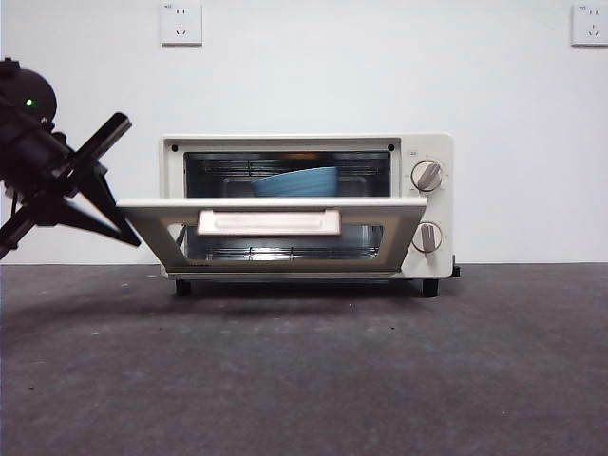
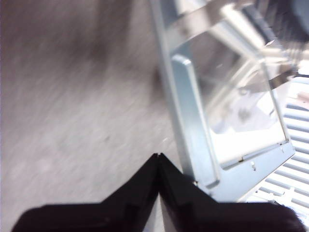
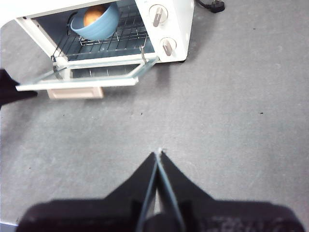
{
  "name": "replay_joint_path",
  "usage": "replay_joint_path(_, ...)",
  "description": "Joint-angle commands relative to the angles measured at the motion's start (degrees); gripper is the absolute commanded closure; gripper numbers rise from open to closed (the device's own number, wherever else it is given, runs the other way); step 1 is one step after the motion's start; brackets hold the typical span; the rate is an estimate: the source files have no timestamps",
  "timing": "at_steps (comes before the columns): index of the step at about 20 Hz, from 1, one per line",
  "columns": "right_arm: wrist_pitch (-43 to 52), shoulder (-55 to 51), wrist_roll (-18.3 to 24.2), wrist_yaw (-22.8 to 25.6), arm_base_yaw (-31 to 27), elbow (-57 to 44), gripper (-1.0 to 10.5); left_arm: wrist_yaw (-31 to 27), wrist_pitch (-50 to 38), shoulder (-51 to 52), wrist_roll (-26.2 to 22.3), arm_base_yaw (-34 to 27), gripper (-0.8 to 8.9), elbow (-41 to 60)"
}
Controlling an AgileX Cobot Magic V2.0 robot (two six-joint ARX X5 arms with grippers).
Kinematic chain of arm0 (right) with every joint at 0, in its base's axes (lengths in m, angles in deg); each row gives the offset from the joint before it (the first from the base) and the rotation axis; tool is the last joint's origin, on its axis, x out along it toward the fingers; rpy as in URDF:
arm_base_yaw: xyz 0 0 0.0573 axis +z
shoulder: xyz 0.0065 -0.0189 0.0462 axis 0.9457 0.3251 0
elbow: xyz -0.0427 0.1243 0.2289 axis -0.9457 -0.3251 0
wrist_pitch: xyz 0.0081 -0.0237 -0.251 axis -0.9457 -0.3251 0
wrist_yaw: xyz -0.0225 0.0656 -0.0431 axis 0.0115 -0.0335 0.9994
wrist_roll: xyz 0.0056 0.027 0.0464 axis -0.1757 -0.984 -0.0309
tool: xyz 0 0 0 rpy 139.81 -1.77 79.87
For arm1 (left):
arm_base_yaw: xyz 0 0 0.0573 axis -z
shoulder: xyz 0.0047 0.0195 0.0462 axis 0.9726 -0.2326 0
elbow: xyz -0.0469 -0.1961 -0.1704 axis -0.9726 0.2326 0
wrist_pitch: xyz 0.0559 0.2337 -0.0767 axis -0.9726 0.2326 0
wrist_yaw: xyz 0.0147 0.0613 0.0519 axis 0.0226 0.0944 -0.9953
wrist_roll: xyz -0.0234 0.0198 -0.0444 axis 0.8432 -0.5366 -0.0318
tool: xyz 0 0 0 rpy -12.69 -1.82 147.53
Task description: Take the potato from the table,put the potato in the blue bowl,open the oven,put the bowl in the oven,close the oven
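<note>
Orange-brown potato (image 3: 93,16) in ridged matte blue bowl (image 3: 99,26) on rack inside cream-white toaster oven (image 1: 418,204), door half-open; left hand (image 2: 158,157) pinched together beside door's edge, closing unfinished.

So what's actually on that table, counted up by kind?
Toaster oven: 1, door half open
Blue bowl: 1, on the oven's rack
Potato: 1, inside the bowl
Grippers: 2, the left gripper at the door's edge, the right gripper over bare table
Total: 5
</note>
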Motion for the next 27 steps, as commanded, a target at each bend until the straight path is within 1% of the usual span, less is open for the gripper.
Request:
replay_joint_path(1, 0.39, -0.17, -0.63, -0.02, 0.09, -0.44, 9.6, 1.75, -0.04, 0.5, -0.02, 0.55, 8.19, -2.27)
replay_joint_path(5, 0.39, -0.17, -1.03, -0.02, 0.09, -0.44, 9.6, 1.7, 0.37, 0.5, 0.63, 0.55, 8.19, -5.79)
replay_joint_path(10, 0.37, -0.17, -1.51, 0.0, 0.09, -0.44, 9.6, -0.02, -5.29, 0.5, 5.73, 0.55, 8.19, -9.53)
replay_joint_path(13, 0.35, -0.17, -1.9, 0.0, 0.09, -0.44, 9.6, -3.15, -9.18, 0.5, 8.63, 0.55, 8.19, -10.82)
replay_joint_path(18, 0.35, -0.17, -2.08, 0.26, 0.09, -0.44, 9.6, -7.45, -16.46, 0.5, 9.92, 0.85, 8.19, -10.99)
replay_joint_path(20, 0.35, -0.17, -2.08, 0.5, 0.09, -0.44, 9.6, -7.23, -18.88, 0.5, 10.43, 0.9, 8.19, -11.02)
replay_joint_path(23, 0.35, -0.17, -2.05, 1.38, 0.09, -0.44, 9.6, -6.54, -18.16, 0.5, 10.4, 0.9, 8.19, -11.02)
replay_joint_path(25, 0.33, -0.17, -2.05, 2.56, 0.09, -0.44, 9.6, -4.68, -16.94, 0.5, 10.34, 0.9, 8.19, -11.02)
replay_joint_path(27, 0.28, -0.17, -2.05, 3.52, 0.09, -0.44, 9.6, -1.86, -15.63, 0.74, 8.59, 1.07, 8.19, -11.02)
